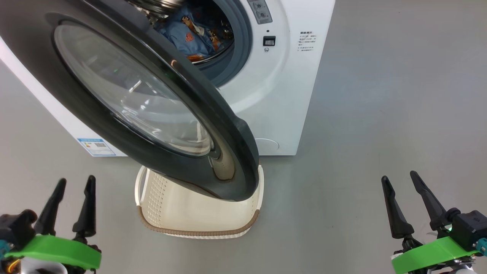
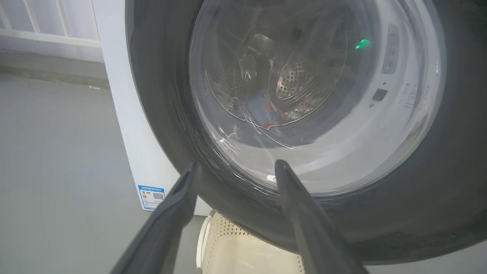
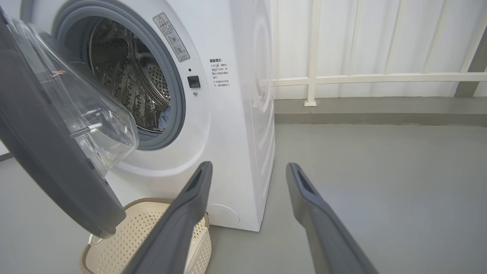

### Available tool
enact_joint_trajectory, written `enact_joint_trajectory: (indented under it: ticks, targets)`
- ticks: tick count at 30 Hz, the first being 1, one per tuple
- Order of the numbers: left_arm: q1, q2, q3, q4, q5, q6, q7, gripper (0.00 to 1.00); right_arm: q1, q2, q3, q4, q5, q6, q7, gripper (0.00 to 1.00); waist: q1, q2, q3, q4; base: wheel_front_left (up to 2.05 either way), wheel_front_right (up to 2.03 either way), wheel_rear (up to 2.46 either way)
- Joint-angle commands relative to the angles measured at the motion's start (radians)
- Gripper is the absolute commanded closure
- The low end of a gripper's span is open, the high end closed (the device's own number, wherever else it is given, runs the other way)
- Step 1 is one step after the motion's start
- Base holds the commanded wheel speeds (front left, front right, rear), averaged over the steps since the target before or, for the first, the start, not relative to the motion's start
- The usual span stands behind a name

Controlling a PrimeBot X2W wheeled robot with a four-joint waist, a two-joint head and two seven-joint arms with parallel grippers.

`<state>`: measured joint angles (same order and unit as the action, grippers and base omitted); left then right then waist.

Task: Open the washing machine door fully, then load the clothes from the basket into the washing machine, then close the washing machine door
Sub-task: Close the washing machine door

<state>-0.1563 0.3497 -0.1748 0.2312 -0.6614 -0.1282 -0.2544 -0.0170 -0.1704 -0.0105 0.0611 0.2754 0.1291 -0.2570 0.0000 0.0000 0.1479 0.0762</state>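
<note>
Left gripper point(image 1: 77, 179) (7 o'clock) and right gripper point(image 1: 398, 176) (5 o'clock) gaped wide, empty; clothes point(image 1: 190, 34) lay inside the washing machine point(image 1: 274, 95).

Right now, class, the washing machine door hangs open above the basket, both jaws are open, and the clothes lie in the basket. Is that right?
Wrong place: the clothes lie inside the washing machine, not in the basket, as the head view shows. The rest holds.
</note>
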Motion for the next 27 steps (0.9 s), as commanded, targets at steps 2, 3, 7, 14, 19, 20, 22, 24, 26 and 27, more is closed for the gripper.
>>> enact_joint_trajectory:
  ticks: [2, 3, 7, 14, 19, 20, 22, 24, 26, 27]
  targets:
    - [0.000, 0.006, 0.073, -0.035, 0.069, -0.002, -0.007, 0.00, 0.007, -0.017, 0.019, -0.021, -0.013, 0.002, -0.005, 0.00, 0.0000, 0.0000, 0.002, -0.003, 0.00, 0.00, 0.00]
    - [0.005, -0.003, 0.087, -0.043, 0.113, -0.002, -0.007, 0.00, 0.007, -0.017, 0.018, -0.020, -0.012, 0.002, -0.005, 0.00, 0.0000, 0.0000, 0.003, -0.004, 0.00, 0.00, 0.00]
    - [0.036, -0.057, 0.126, -0.058, 0.224, -0.002, -0.007, 0.00, 0.006, -0.018, 0.019, -0.015, -0.010, 0.002, -0.005, 0.00, 0.0000, 0.0000, 0.003, -0.011, 0.00, 0.00, 0.00]
    - [0.061, -0.087, 0.149, -0.029, 0.270, -0.002, -0.007, 0.00, 0.005, -0.016, 0.018, -0.014, -0.009, 0.002, -0.005, 0.00, 0.0000, 0.0000, 0.006, -0.015, 0.00, 0.00, 0.00]
    - [0.060, -0.096, 0.155, -0.025, 0.281, -0.002, -0.007, 0.00, 0.006, -0.015, 0.014, -0.017, -0.010, 0.002, -0.005, 0.00, 0.0000, 0.0000, 0.008, -0.012, 0.00, 0.00, 0.00]
    - [0.060, -0.096, 0.155, -0.025, 0.283, -0.002, -0.007, 0.00, 0.005, -0.015, 0.014, -0.017, -0.011, 0.002, -0.005, 0.00, 0.0000, 0.0000, 0.008, -0.012, 0.00, 0.00, 0.00]
    - [0.059, -0.096, 0.154, -0.027, 0.283, -0.002, -0.007, 0.00, 0.005, -0.014, 0.013, -0.018, -0.012, 0.002, -0.005, 0.00, 0.0000, 0.0000, 0.008, -0.010, 0.00, 0.00, 0.00]
    - [0.058, -0.095, 0.152, -0.029, 0.284, -0.002, -0.007, 0.00, 0.004, -0.012, 0.012, -0.018, -0.013, 0.002, -0.005, 0.00, 0.0000, 0.0000, 0.008, -0.009, 0.00, 0.00, 0.00]
    - [0.056, -0.093, 0.147, -0.032, 0.288, -0.002, -0.007, 0.00, 0.004, -0.010, 0.012, -0.019, -0.015, 0.002, -0.005, 0.00, 0.0000, 0.0000, 0.009, -0.008, 0.00, 0.00, 0.00]
    - [0.055, -0.094, 0.146, -0.034, 0.290, -0.002, -0.007, 0.00, 0.003, -0.009, 0.012, -0.020, -0.015, 0.002, -0.005, 0.00, 0.0000, 0.0000, 0.010, -0.007, 0.00, 0.00, 0.00]
